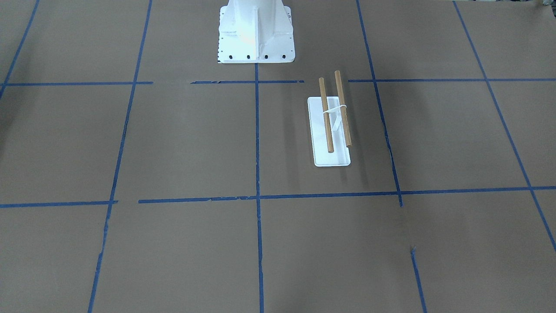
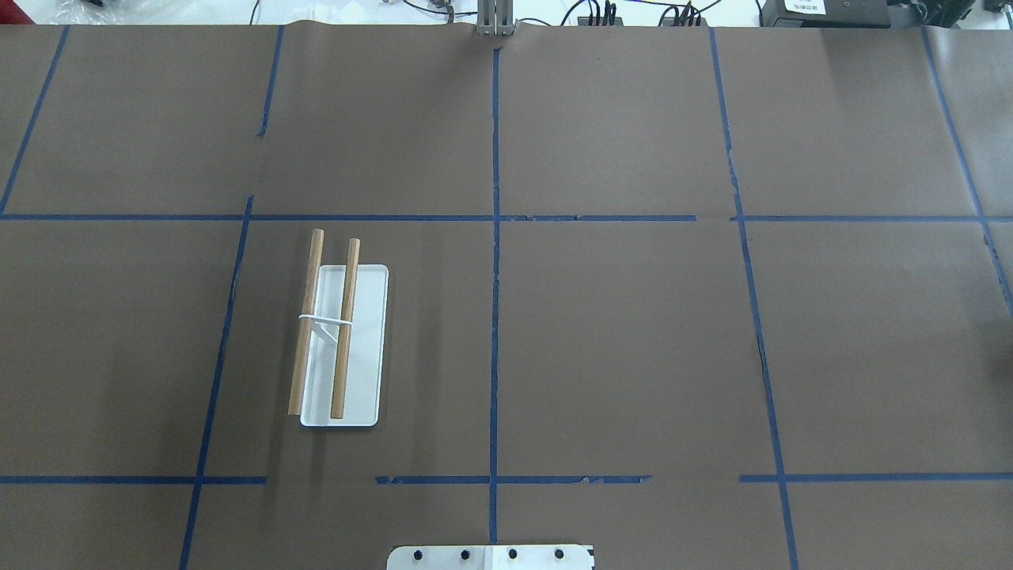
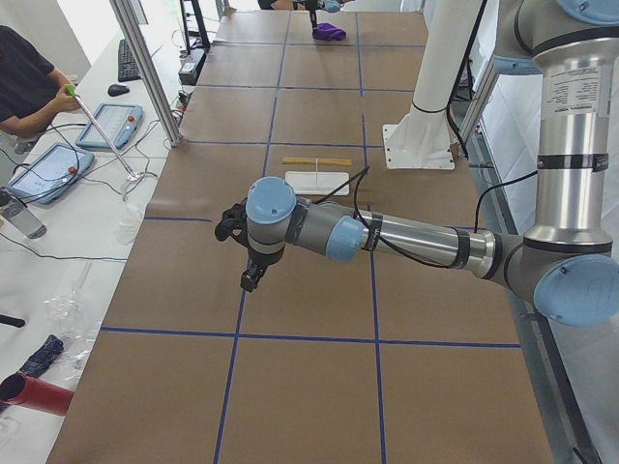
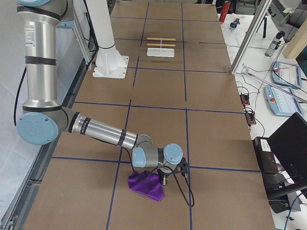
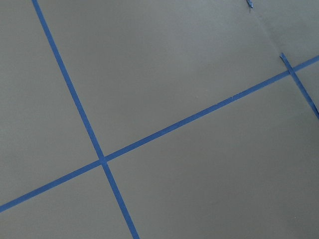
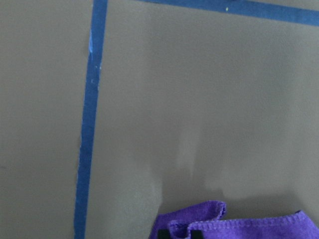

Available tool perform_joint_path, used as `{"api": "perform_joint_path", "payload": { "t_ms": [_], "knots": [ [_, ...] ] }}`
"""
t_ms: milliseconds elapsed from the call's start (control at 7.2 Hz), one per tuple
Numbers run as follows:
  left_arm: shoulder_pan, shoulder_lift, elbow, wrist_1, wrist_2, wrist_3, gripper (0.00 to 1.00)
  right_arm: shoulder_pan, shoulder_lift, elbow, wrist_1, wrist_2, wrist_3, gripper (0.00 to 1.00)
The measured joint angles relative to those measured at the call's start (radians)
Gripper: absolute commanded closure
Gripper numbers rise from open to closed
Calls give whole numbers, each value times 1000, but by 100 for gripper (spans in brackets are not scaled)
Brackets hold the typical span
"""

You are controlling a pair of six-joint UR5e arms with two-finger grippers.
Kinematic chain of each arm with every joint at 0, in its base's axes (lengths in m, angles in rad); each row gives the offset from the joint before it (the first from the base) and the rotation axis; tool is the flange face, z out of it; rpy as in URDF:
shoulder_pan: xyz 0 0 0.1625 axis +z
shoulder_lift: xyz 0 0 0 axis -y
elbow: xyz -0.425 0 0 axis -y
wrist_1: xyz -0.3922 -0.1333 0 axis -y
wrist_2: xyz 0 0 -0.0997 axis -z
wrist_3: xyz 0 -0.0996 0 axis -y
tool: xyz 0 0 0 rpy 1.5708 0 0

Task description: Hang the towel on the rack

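Observation:
The rack (image 1: 329, 130) stands on the brown table, a white flat base with two parallel wooden bars; it also shows in the overhead view (image 2: 340, 340) and far off in both side views (image 3: 317, 174) (image 4: 160, 48). The purple towel (image 4: 146, 186) lies bunched at the table's right end, far from the rack. My right gripper (image 4: 165, 181) is down on it. In the right wrist view two black fingertips (image 6: 162, 234) stand close together in a fold of the towel (image 6: 239, 224). My left gripper (image 3: 250, 280) hangs above bare table; I cannot tell whether it is open or closed.
The large white bolted pedestal (image 1: 255, 30) stands at the robot's side of the table, near the rack. Blue tape lines (image 2: 495, 261) cross the brown paper. An operator (image 3: 24, 77) and tablets are beyond the table's far edge, by a metal post (image 3: 145, 68).

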Motion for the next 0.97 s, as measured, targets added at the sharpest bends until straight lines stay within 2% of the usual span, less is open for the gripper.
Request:
{"api": "perform_joint_path", "payload": {
  "t_ms": [278, 417, 556, 694, 833, 972],
  "knots": [
    [0, 0, -1, 0, -16, 0, 0, 1, 2, 55, -1, 32, -3, 100],
    [-1, 1, -1, -5, -25, 1, 0, 6, -15, 142, -20, 53, 3, 100],
    [-2, 2, 1, -19, -29, 2, 0, 10, -43, 290, -90, 64, 31, 100],
    [-2, 7, 1, -36, -31, 2, 0, 11, -59, 474, -214, 68, 112, 100],
    [-3, 13, 0, -45, -32, -3, 0, 2, -61, 658, -334, 72, 237, 100],
    [-2, 13, 0, -49, -33, -30, 0, -27, -51, 799, -399, 83, 379, 100]
  ]
}}
